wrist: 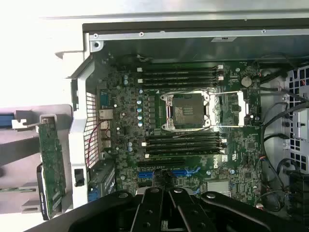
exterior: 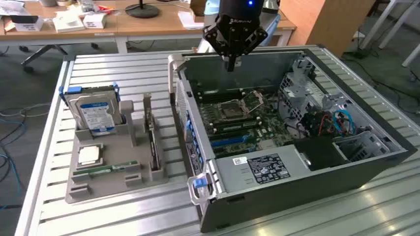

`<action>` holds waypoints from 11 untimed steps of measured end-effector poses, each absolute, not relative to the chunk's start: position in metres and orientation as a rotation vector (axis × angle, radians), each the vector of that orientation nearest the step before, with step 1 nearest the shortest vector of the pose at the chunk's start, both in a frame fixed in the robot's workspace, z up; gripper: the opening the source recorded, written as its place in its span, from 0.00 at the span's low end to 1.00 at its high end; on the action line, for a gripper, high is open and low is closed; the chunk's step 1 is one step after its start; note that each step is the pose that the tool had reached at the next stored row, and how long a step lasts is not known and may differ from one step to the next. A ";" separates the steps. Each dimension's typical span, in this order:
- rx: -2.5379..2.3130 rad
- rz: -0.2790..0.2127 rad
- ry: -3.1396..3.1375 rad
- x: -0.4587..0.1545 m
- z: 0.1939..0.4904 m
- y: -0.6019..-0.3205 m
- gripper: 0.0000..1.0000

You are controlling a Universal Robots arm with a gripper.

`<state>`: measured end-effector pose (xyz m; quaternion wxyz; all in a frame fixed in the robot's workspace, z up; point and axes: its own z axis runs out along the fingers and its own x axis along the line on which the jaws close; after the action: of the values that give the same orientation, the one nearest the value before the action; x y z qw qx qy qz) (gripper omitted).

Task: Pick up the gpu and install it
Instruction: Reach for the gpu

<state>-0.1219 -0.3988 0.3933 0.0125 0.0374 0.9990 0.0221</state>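
Note:
The gpu (exterior: 150,132) stands on edge in a slot of the grey holder (exterior: 121,183), at the exterior view's left of the open computer case (exterior: 295,172). In the wrist view the gpu (wrist: 51,162) shows as a thin green-backed board beside the case wall. My gripper (exterior: 229,65) hangs above the far side of the case interior, over the motherboard (exterior: 243,123). Its fingers are shut with nothing between them. In the wrist view the gripper (wrist: 165,186) sits over the blue expansion slots (wrist: 186,172).
The holder also carries a silver hard drive (exterior: 97,114), a processor (exterior: 88,155) and a green memory stick (exterior: 105,169). An open processor socket (wrist: 187,111) and cables (exterior: 341,123) lie inside the case. Desks (exterior: 98,24) stand behind the slatted table (exterior: 118,69).

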 end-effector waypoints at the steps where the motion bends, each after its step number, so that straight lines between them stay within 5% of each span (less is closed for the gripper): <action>1: 0.117 0.069 3.114 -0.122 0.393 -0.399 0.11; 11: 0.117 0.069 3.114 -0.122 0.393 -0.399 0.11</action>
<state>-0.1219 -0.3988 0.3932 0.0125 0.0374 0.9990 0.0221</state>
